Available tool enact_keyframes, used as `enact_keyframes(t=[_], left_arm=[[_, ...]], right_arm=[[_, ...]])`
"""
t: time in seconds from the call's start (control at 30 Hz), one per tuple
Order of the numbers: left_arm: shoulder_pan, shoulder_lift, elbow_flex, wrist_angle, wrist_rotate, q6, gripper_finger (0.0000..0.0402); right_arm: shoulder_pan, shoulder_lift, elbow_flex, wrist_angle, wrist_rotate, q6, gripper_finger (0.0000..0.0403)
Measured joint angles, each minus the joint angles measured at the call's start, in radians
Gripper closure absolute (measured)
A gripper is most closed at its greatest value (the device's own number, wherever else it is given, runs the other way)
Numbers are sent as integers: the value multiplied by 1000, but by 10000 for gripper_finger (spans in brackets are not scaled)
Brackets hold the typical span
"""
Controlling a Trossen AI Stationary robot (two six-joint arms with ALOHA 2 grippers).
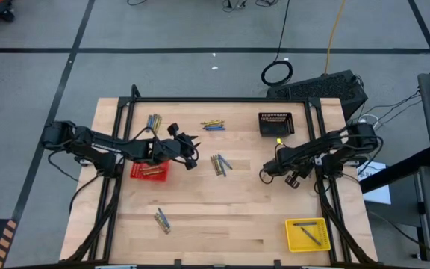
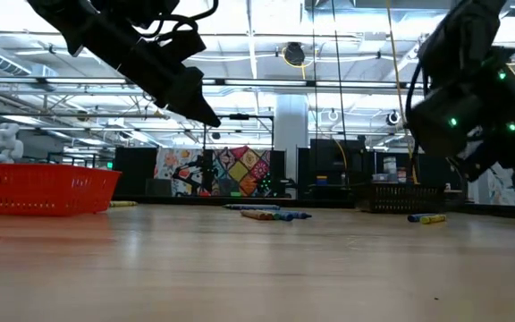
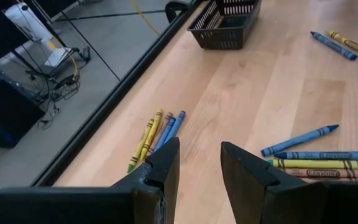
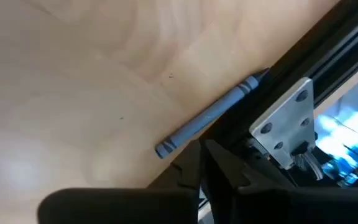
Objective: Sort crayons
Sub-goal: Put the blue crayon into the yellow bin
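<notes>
Crayons lie in small groups on the wooden table: one at the far left (image 1: 154, 122), one at the far middle (image 1: 213, 125), one in the centre (image 1: 220, 164) and one at the near left (image 1: 162, 220). My left gripper (image 1: 191, 155) hovers open beside the red basket (image 1: 149, 170). Nothing is between its fingers (image 3: 199, 168); crayons (image 3: 155, 134) and more crayons (image 3: 316, 160) lie beyond them on the wood. My right gripper (image 1: 264, 174) is shut (image 4: 199, 163) low over the table's right part. A grey-blue crayon (image 4: 210, 118) lies flat along a black frame rail (image 4: 291, 68), just past its fingertips. My right gripper's shut fingertips (image 4: 191, 163) stand right by the lower end (image 4: 166, 148) of the grey-blue crayon, which lies flat on the wood. Whether they touch it I cannot tell.
A black basket (image 1: 276, 123) stands at the far right and a yellow basket (image 1: 307, 234) holding crayons at the near right. Black frame rails (image 1: 327, 187) run along the table's sides. Bare wood lies between the centre group and the near edge.
</notes>
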Motion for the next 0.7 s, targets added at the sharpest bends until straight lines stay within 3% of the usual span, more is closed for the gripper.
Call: enact_keyframes(t=[0.4,0.7], left_arm=[[0,0,0,1,0,-3,283],[0,0,0,20,0,-3,283]], right_arm=[[0,77,-67,132,19,-27,403],[2,16,54,125,88,-51,403]])
